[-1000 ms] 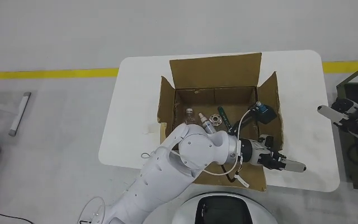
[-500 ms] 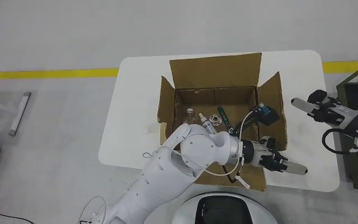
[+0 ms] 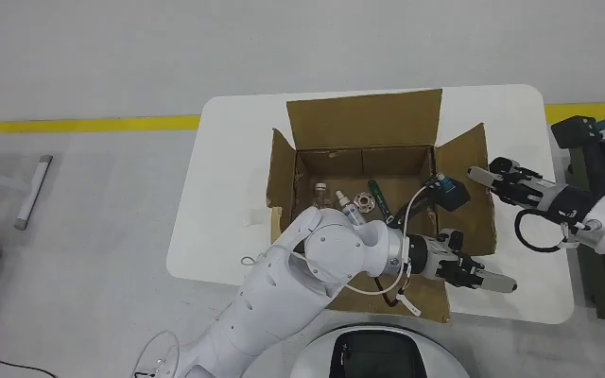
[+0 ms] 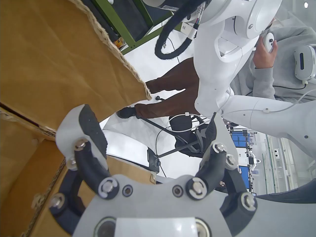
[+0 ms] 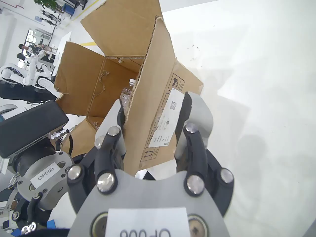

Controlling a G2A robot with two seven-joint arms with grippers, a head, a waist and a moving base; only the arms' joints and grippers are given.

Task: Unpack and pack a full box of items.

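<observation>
Brown cardboard box (image 3: pixel 364 118), its flaps folded outward, stands open on the white rounded table (image 3: pixel 236 189). On its floor lie two clear plastic bottles (image 3: pixel 331 200) side by side and a slim green tool (image 3: pixel 375 196). Right gripper (image 5: pixel 153 107) is about half open and straddles the free edge of the box's right side flap (image 5: pixel 153 75), one finger on each face; whether the pads touch the cardboard cannot be told. Left gripper (image 3: pixel 501 282), its arm lying across the box's near side, sits just past the near right corner, fingers parted with nothing between them.
</observation>
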